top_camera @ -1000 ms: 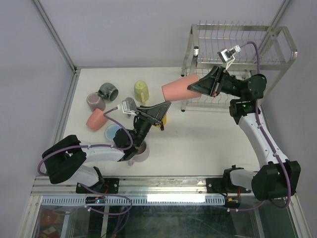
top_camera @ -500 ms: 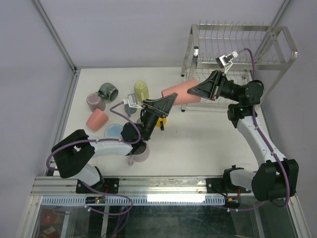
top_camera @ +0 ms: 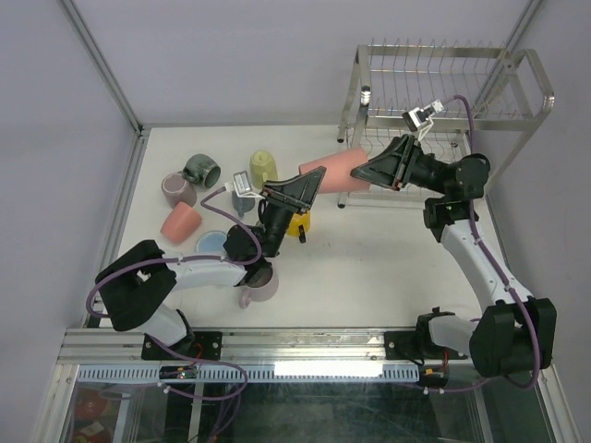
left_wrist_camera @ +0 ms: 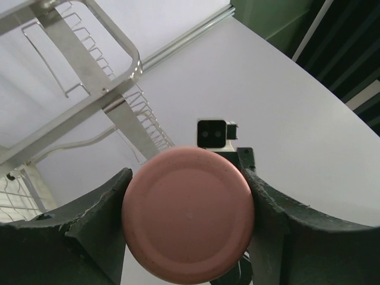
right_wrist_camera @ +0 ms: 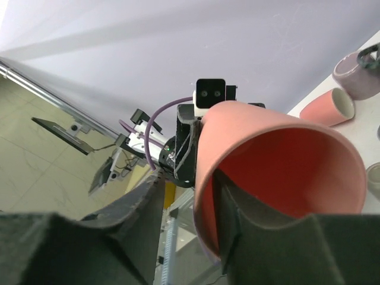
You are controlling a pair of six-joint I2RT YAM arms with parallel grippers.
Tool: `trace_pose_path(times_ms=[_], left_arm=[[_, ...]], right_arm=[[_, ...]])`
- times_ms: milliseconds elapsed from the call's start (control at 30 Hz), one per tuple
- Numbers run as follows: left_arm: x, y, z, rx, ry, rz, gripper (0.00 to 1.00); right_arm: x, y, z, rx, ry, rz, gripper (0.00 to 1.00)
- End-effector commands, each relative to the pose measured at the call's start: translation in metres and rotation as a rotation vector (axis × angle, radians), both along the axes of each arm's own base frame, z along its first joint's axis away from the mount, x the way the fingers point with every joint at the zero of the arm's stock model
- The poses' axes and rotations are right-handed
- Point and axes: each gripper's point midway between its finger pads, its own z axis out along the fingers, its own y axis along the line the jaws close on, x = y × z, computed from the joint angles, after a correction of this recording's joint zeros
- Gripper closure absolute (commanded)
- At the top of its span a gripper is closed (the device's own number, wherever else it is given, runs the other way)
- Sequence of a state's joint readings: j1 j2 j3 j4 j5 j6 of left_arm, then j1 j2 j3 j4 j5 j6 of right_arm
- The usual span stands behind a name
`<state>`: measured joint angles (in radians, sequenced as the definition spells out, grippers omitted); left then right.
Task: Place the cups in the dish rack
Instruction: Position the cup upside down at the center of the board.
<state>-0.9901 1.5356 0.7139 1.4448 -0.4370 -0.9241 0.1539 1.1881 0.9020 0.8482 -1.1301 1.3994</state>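
A salmon pink tumbler (top_camera: 331, 173) hangs in the air in front of the dish rack (top_camera: 443, 101), lying level between both grippers. My left gripper (top_camera: 309, 187) is shut on its base. In the left wrist view, its fingers (left_wrist_camera: 107, 205) press both sides of the round base (left_wrist_camera: 187, 219). My right gripper (top_camera: 358, 171) is at the rim. In the right wrist view, one finger is inside the mouth (right_wrist_camera: 279, 160). The outer finger (right_wrist_camera: 145, 208) stands off the wall with a gap.
On the table's left lie a dark grey-green mug (top_camera: 201, 169), a mauve mug (top_camera: 178, 190), a pale yellow-green cup (top_camera: 264, 167), a second pink cup (top_camera: 180, 221) and a light blue cup (top_camera: 214, 245). A yellow cup (top_camera: 297, 223) and another mauve mug (top_camera: 260, 286) sit under the left arm.
My left gripper rose a little to the tumbler's base and closed round it. My right arm turned and lowered the tumbler toward it, and its outer finger now stands off the wall.
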Motion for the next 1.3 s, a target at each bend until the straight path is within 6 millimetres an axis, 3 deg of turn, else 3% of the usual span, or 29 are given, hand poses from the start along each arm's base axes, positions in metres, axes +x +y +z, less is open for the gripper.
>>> trace_pose_path(times_ms=[0,167,300,333,500,700,933,1000,1133,1267], left_arm=[[-0.025,0.05,0.067,-0.251,-0.21,0.018,0.93],[-0.024,0.055,0.059,-0.179,-0.224,0.041,1.0],[-0.025,0.059,0.053,-0.086,-0.227,0.057,1.0],[-0.026,0.06,0.053,-0.062,-0.232,0.064,1.0],[-0.02,0.044,0.036,0.165,-0.226,0.072,1.0],[-0.008,-0.003,-0.011,0.564,-0.203,-0.004,1.0],[0.013,-0.04,-0.069,1.038,-0.182,-0.066,1.0],[0.016,-0.049,-0.075,1.142,-0.195,-0.078,1.0],[0.018,-0.072,-0.13,1.404,-0.172,-0.158,1.0],[0.015,-0.089,-0.167,1.594,-0.178,-0.205,1.0]], right_arm=[[-0.015,-0.002,0.016,-0.013,-0.137,-0.005,0.5],[-0.013,-0.009,0.004,-0.123,-0.202,0.001,0.2],[-0.014,-0.017,-0.006,-0.168,0.051,-0.004,0.19],[-0.01,-0.021,-0.022,-0.274,-0.249,-0.032,0.13],[-0.008,-0.043,-0.053,-0.555,-0.554,-0.123,0.11],[0.002,-0.083,-0.107,-0.851,-0.622,-0.247,0.1],[0.019,-0.127,-0.14,-0.94,-0.537,-0.393,0.13],[0.02,-0.133,-0.146,-0.917,-0.515,-0.391,0.14],[0.018,-0.138,-0.155,-0.906,-0.52,-0.354,0.15],[0.019,-0.141,-0.164,-0.932,-0.531,-0.341,0.15]])
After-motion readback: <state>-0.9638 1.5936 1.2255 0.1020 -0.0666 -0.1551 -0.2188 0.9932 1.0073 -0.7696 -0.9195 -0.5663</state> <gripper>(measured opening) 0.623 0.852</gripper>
